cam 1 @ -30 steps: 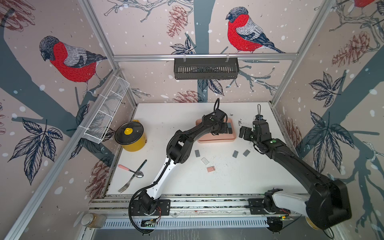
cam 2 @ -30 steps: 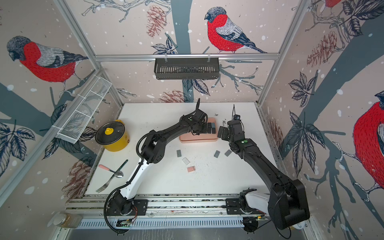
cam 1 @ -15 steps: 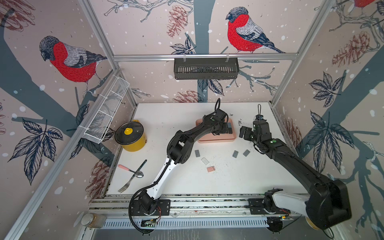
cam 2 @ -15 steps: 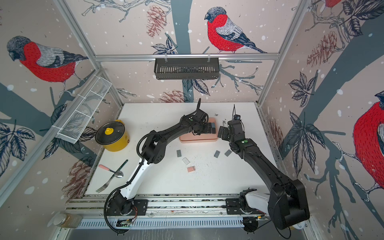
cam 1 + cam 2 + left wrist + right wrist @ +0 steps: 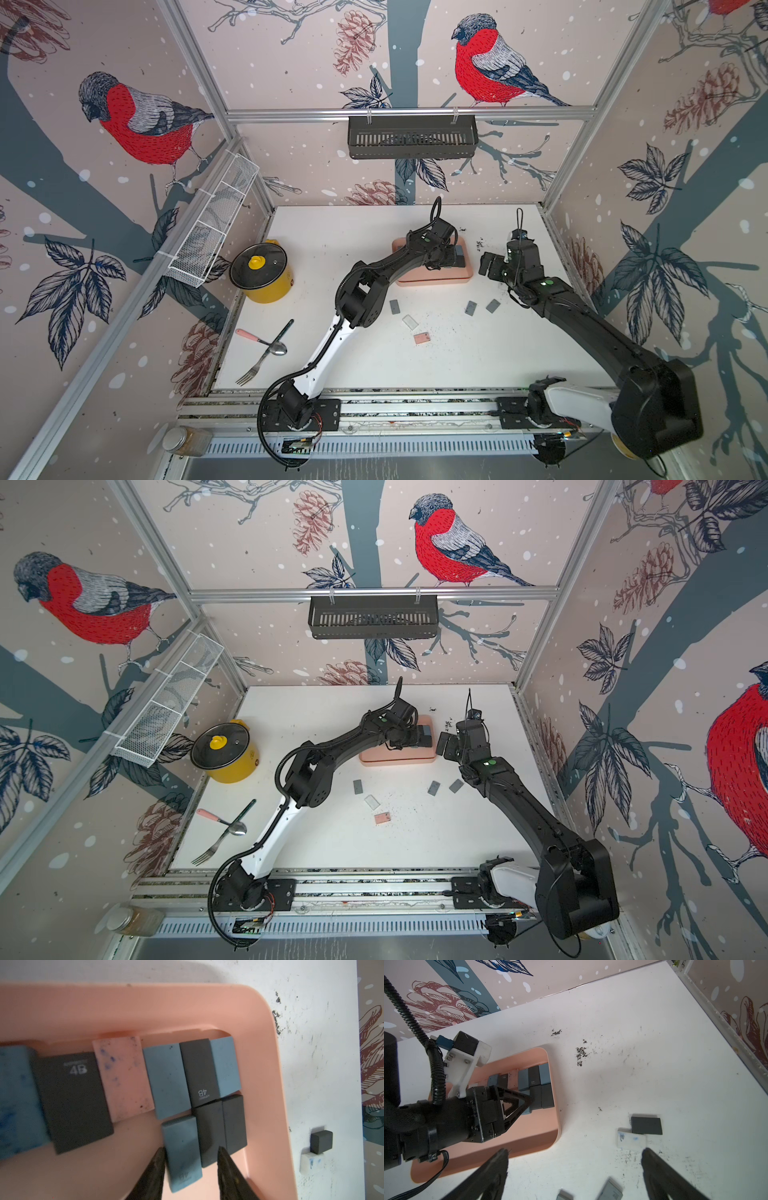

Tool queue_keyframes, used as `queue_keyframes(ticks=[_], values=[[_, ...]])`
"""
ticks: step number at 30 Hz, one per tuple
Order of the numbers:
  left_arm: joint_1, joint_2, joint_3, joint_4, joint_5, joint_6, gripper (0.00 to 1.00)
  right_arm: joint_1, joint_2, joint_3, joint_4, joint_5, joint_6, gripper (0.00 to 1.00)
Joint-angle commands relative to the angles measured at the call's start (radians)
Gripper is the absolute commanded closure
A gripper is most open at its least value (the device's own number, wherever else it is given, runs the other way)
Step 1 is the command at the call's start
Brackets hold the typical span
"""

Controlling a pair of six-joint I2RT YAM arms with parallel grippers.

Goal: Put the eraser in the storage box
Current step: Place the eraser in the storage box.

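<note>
Reaching into the storage box [image 5: 436, 279], straddled a blue eraser [image 5: 182, 1153] with the narrowly parted left gripper [image 5: 191, 1150]. Held the right gripper [image 5: 575, 1151] wide, empty, right of it.

We see the storage box [image 5: 432, 279], a shallow salmon-pink tray with rounded corners and a low rim, flat on the counter [image 5: 478, 361] toward its far side. Inside it, near one corner, a blue-grey eraser [image 5: 182, 1153] lies flat on the tray floor, just beside a black eraser [image 5: 209, 1134]. More erasers, blue-grey, black and a smudged pink one [image 5: 122, 1078], lie flat in a row along the tray's wall.
</note>
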Motion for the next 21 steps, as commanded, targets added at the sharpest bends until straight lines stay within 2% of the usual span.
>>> queue_keyframes(ticks=[1,14,21], values=[[-0.004,-0.008,0.01,-0.001,0.002,-0.001,0.56,-0.001,0.0,0.0,0.026,-0.009,0.005,0.01],[-0.004,-0.107,-0.009,-0.024,-0.029,0.014,0.43,0.007,-0.006,0.003,-0.022,-0.042,0.018,0.01],[-0.004,-0.241,-0.154,0.011,-0.043,0.008,0.35,0.022,-0.016,-0.024,-0.052,-0.032,0.038,0.01]])
